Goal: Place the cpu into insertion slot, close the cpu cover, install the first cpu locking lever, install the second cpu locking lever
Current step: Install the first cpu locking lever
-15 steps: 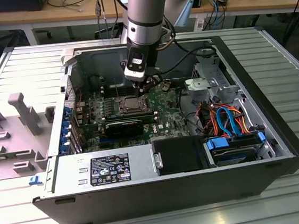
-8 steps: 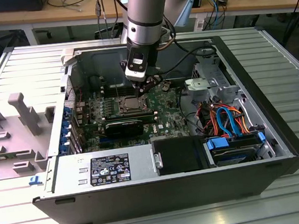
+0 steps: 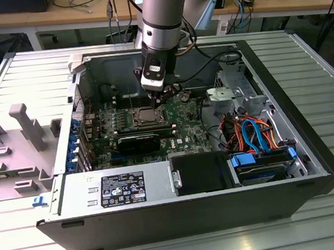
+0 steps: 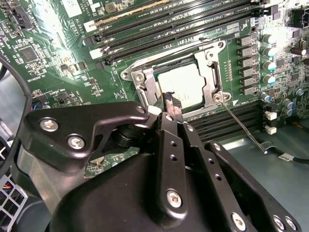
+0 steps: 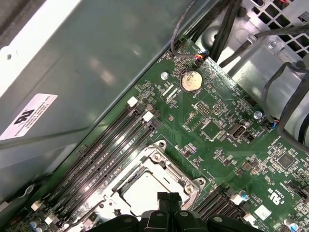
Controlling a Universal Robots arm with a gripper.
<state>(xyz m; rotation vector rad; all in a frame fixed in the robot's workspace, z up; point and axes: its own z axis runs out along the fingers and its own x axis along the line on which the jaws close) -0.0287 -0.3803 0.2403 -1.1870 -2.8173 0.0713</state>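
Note:
The cpu (image 4: 182, 83) lies in the insertion slot (image 4: 145, 87), silvery top showing through the window of the cpu cover (image 4: 211, 72), which lies flat over it. One thin wire locking lever (image 4: 240, 123) sticks out from the socket's corner, angled away over the black memory slots. My gripper (image 4: 172, 103) hovers just above the socket's edge, fingers together with nothing seen between them. In the first wrist view the gripper (image 5: 169, 198) sits by the cpu (image 5: 140, 189) and cover (image 5: 170, 170). In the exterior view the gripper (image 3: 165, 96) is over the socket (image 3: 148, 113).
The open computer case (image 3: 309, 116) lies on a slatted metal table. Long black memory slots (image 4: 159, 24) run beside the socket. Cables and drives (image 3: 257, 133) fill the exterior view's right; a power supply (image 3: 120, 186) sits at the front. A grey fixture (image 3: 27, 128) stands on the left.

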